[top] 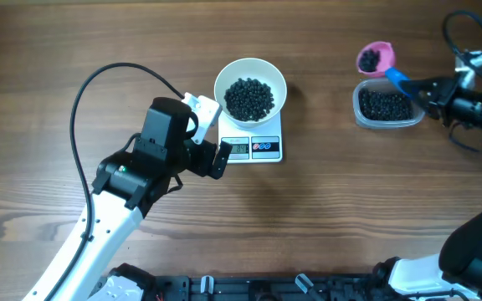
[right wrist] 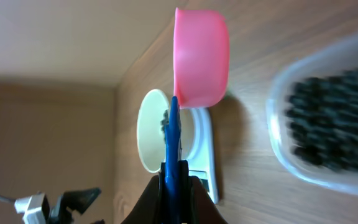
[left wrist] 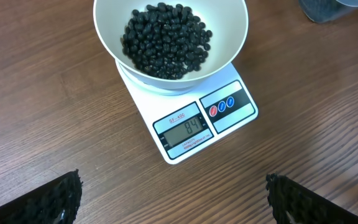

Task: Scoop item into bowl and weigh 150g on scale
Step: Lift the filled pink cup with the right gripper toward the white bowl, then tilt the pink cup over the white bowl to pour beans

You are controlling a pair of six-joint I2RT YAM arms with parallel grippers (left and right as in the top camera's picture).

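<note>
The white bowl [top: 227, 75] stands on the small white scale [top: 266, 147] and holds a heap of black pellets [top: 249, 99]. In the left wrist view the bowl [left wrist: 107, 31], its pellets [left wrist: 166, 40] and the scale [left wrist: 148, 106] fill the top, and the display reads 84. My left gripper [top: 212, 134] is open just left of the scale, with nothing but bare wood between its fingers [left wrist: 174, 200]. My right gripper [top: 421, 90] is shut on the blue handle of a pink scoop [top: 376, 58], which carries some pellets above the table beside the tub. The same scoop [right wrist: 201, 59] is seen side-on in the right wrist view.
A clear plastic tub [top: 386, 106] of black pellets sits at the right, below the scoop, and appears blurred in the right wrist view as the tub [right wrist: 328, 124]. A black cable [top: 99, 84] loops over the table at the left. Arm bases line the front edge.
</note>
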